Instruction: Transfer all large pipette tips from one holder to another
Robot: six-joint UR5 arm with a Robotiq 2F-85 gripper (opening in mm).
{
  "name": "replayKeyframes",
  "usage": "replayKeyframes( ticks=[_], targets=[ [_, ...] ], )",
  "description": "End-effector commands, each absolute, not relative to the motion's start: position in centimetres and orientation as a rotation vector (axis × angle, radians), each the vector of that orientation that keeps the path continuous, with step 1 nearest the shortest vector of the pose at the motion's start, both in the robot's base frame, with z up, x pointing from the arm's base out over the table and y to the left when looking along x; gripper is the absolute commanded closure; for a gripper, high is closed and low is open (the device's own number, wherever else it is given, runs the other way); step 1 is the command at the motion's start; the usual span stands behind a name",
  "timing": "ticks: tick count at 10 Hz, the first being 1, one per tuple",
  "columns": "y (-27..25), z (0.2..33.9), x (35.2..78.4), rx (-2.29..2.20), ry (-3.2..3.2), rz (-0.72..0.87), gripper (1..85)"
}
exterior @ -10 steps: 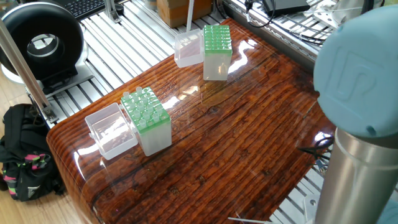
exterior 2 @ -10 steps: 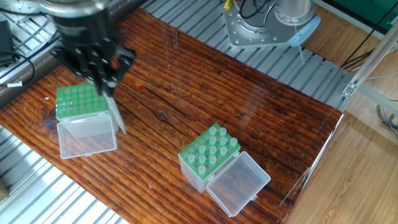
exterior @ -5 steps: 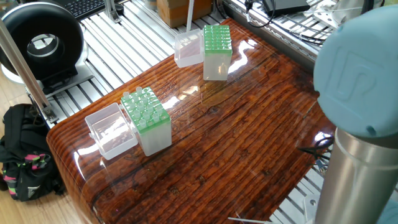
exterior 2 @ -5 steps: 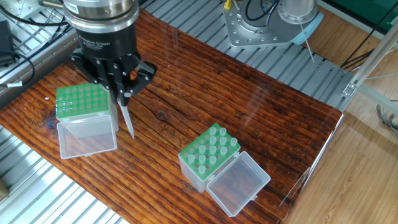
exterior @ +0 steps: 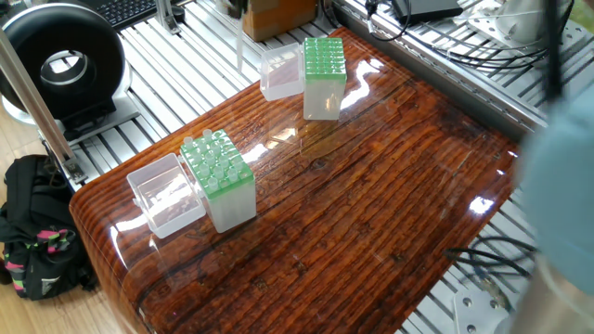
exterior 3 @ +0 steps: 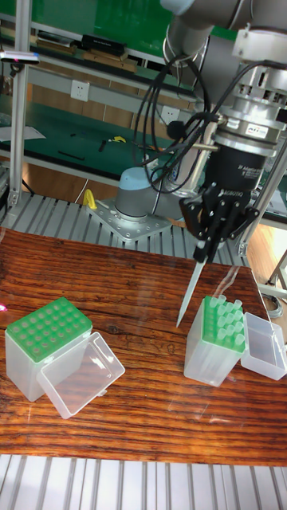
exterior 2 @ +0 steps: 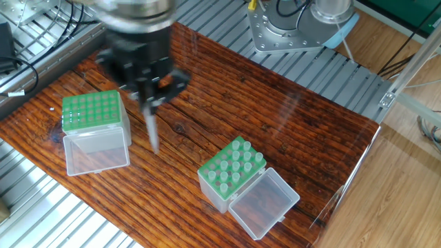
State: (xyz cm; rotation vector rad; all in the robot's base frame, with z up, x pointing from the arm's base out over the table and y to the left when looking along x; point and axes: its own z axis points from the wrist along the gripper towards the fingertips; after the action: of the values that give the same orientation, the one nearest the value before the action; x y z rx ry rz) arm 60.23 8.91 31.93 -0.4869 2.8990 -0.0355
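Midway between the two racks, the gripper (exterior 3: pixel 206 253) hangs above the wooden table (exterior 2: pixel 275 117) with its fingers pinching the wide top of one large pipette tip (exterior 3: pixel 189 295). The tip points down, slightly tilted, its point clear of the wood. We judge the step in hand to be the carry.

To do it well, we would bring the tip upright and centre it over a free hole. We would then lower it straight down and part the fingers only once its collar is seated. The neighbouring tips stand close together, so a sideways approach risks knocking them.

In the tall fixed view we see the grasp sharply. The point of the tip hangs just beside the stocked holder (exterior 3: pixel 217 339), and the bare-grid holder (exterior 3: pixel 48 339) with its hinged clear lid (exterior 3: pixel 80 378) stands well apart.

In the other fixed view the gripper (exterior 2: pixel 150 103) and the tip (exterior 2: pixel 153 134) are blurred. From above, though, we can place them between the bare-grid holder (exterior 2: pixel 89 110) and the stocked holder (exterior 2: pixel 231 172), nearer the former.

In the remaining fixed view we see both holders (exterior: pixel 223 181) (exterior: pixel 323 70) but not the gripper.
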Motion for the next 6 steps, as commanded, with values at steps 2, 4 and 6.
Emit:
replayKeyframes(
  ticks=[2,4,6],
  targets=[
    [12.18,31.07,55.89,-0.377,2.886,0.019,84.7],
    [12.27,31.12,56.01,-0.425,2.88,0.023,84.7],
    [12.59,30.99,55.3,-0.51,2.891,0.038,84.7]
  ],
)
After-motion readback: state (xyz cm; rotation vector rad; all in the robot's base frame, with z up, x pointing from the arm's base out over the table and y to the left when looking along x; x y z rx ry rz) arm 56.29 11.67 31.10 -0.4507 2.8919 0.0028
